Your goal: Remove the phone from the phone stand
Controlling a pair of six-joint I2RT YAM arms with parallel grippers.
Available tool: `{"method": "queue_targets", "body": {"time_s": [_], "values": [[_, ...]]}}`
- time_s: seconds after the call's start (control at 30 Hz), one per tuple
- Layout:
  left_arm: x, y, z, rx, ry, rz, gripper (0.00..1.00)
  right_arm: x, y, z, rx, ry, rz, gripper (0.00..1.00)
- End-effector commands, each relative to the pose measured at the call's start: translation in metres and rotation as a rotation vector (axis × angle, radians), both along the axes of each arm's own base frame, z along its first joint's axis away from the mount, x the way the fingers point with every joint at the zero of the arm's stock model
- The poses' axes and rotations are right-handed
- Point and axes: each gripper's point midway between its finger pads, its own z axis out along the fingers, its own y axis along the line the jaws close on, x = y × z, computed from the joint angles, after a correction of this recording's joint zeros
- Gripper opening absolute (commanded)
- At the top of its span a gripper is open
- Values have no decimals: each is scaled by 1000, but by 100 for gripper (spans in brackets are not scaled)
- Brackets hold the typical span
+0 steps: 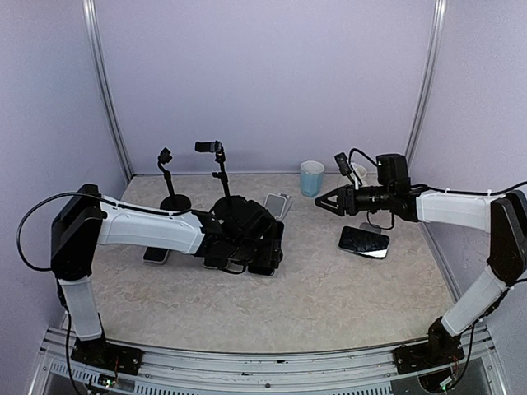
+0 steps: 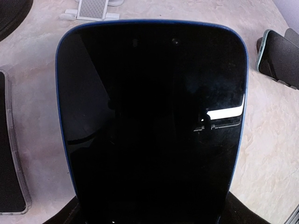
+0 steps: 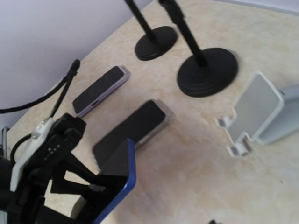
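My left gripper [image 1: 262, 252] is shut on a blue-edged phone [image 2: 152, 116] with a dark screen and holds it low over the table's middle. Its fingers [image 2: 67, 215] show only at the bottom corners of the left wrist view. The right wrist view shows the same phone [image 3: 119, 179] held on edge. The white phone stand [image 1: 278, 204] stands bare behind it, also seen in the right wrist view [image 3: 256, 111] and the left wrist view [image 2: 93, 8]. My right gripper [image 1: 323, 202] is open and empty, hovering right of the stand, pointing left.
Two black gooseneck stands with round bases [image 1: 174, 202] [image 1: 224, 204] stand at the back. Other phones lie flat: one at the left [image 1: 155, 255], one by my left gripper [image 3: 135, 125], one on the right [image 1: 364, 241]. A blue cup [image 1: 311, 177] stands at the back.
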Motion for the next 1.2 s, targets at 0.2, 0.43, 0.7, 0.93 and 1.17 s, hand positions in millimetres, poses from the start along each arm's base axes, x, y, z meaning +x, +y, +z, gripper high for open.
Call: {"method": "queue_targets", "body": {"time_s": [0.2, 0.43, 0.7, 0.93, 1.17], "values": [[20, -2, -19, 49, 52, 154, 45, -2, -32, -6, 48, 6, -74, 52], [30, 0, -34, 132, 51, 202, 49, -5, -40, -13, 58, 16, -85, 52], [39, 4, -40, 167, 27, 273, 55, -6, -51, -21, 82, 42, -89, 51], [45, -5, -49, 165, 31, 265, 55, -4, -56, -26, 70, 45, -103, 50], [48, -4, -52, 164, 32, 283, 69, -2, -65, -32, 21, 42, -151, 51]]}}
